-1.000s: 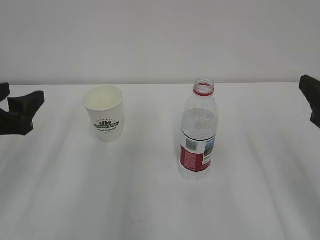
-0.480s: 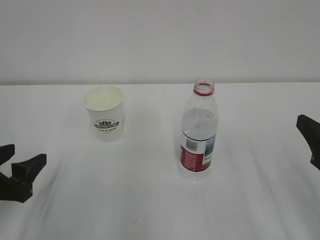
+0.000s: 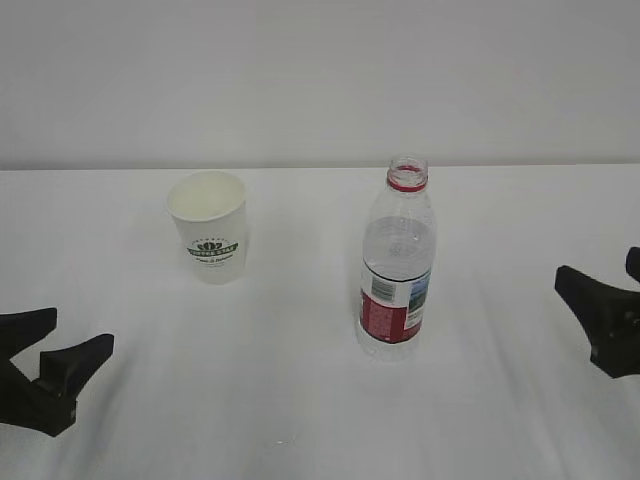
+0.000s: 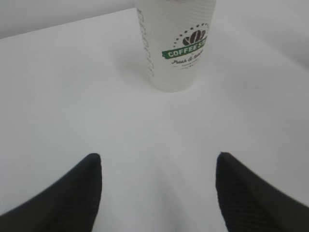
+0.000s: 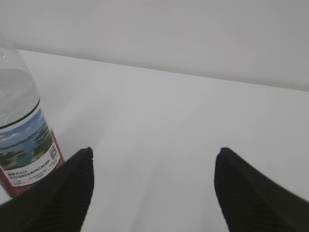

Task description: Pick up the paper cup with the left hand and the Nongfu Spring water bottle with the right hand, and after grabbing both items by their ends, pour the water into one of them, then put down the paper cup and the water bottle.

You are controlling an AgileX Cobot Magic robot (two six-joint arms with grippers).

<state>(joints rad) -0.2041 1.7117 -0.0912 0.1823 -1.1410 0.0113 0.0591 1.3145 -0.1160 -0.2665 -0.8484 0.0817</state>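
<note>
Two grippers sit low over the white table (image 3: 300, 420), and we see both spread wide with nothing between their fingers: the left hand (image 4: 159, 162) at the near left, the right hand (image 5: 153, 157) at the far right edge. Ahead of the left hand the paper cup (image 4: 175, 43) stands upright, its green band reading "COFFEE". Left of the right hand stands the Nongfu Spring water bottle (image 3: 397, 265), uncapped, with a red-and-white landscape label and water (image 3: 398, 248) inside.

paper cup (image 3: 209, 237) left, water bottle (image 3: 397, 265) right
</note>
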